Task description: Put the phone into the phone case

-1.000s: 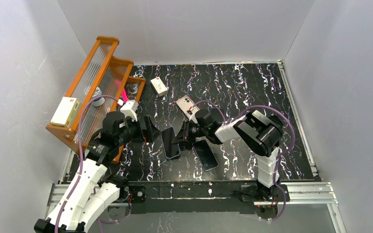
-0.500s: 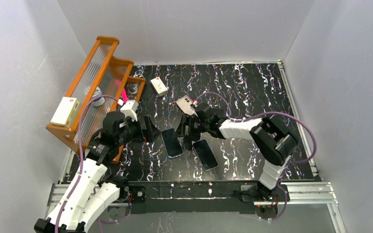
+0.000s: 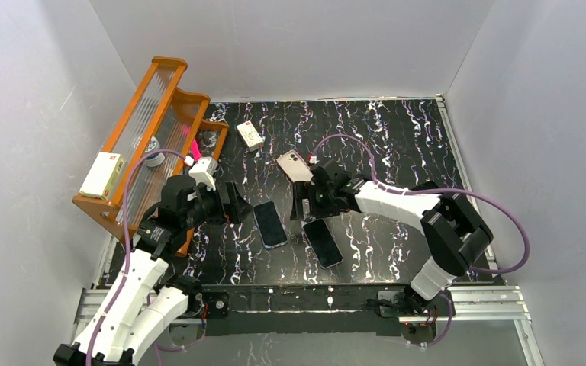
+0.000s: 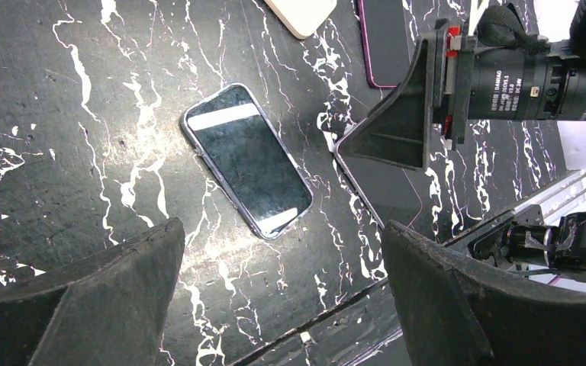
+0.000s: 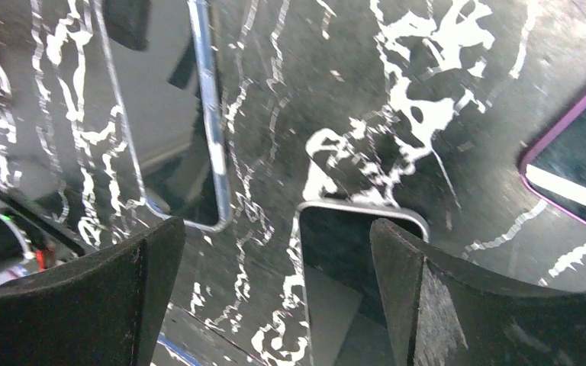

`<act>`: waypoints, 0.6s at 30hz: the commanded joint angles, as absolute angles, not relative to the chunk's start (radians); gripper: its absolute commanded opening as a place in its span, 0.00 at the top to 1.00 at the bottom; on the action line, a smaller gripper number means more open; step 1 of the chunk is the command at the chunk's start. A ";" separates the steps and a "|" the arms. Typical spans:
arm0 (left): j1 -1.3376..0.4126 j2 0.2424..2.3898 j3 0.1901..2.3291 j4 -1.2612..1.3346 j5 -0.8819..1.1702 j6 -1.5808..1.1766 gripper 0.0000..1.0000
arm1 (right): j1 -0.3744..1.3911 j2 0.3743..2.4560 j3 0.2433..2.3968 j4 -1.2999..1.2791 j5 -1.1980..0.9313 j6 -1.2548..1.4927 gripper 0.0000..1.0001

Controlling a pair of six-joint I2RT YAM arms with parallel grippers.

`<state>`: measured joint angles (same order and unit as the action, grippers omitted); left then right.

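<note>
**Top view.** The phone lies flat and screen-up on the marbled bench, near the middle and just right of the left gripper. A second dark slab with a thin pale rim lies just right of it and slightly nearer. You may take this slab for the phone case, though the views do not settle that.

**Grippers.** The right gripper hovers over the far end of the supposed case, its fingers spread wide with nothing between them. The left gripper is likewise spread and empty.

**Other handsets.** A cream handset lies farther back, and a purple-rimmed handset shows in the wrist views.

**Handling (judged).** The phone is probably stiff, thin and moderately heavy, with a slippery, breakable glass face. Lying flush on the bench, it offers no underside to reach. Grip it across its narrow width, on the two long edges near mid-length, so that it does not pivot. A case would be light and somewhat flexible. It would probably skate on the polished bench, so brace it with your other gripper.
</note>
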<state>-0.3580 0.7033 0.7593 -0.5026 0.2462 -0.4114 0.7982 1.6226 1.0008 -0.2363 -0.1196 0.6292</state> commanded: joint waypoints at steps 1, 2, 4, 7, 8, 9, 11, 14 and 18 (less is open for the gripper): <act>-0.358 0.701 0.752 -0.505 0.242 -0.399 0.02 | 0.803 1.547 0.997 -0.391 -0.039 0.542 0.01; -0.358 0.699 0.752 -0.505 0.244 -0.400 0.02 | 0.806 1.538 0.987 -0.403 -0.029 0.537 0.01; -0.358 0.693 0.752 -0.504 0.242 -0.401 0.02 | 0.816 1.516 0.966 -0.414 -0.010 0.535 0.01; -0.359 0.696 0.752 -0.505 0.237 -0.400 0.02 | 0.829 1.502 0.936 -0.413 -0.006 0.541 0.01; -0.358 0.695 0.752 -0.505 0.237 -0.400 0.02 | 0.836 1.503 0.932 -0.415 0.008 0.541 0.01; -0.358 0.695 0.752 -0.505 0.237 -0.401 0.02 | 0.845 1.504 0.932 -0.420 0.032 0.541 0.01; -0.359 0.691 0.752 -0.507 0.235 -0.400 0.02 | 0.869 1.513 0.938 -0.429 0.065 0.538 0.01; -0.359 0.686 0.752 -0.507 0.233 -0.402 0.02 | 0.902 1.524 0.943 -0.436 0.114 0.539 0.01; -0.358 0.688 0.754 -0.506 0.229 -0.402 0.02 | 0.933 1.540 0.927 -0.431 0.170 0.547 0.01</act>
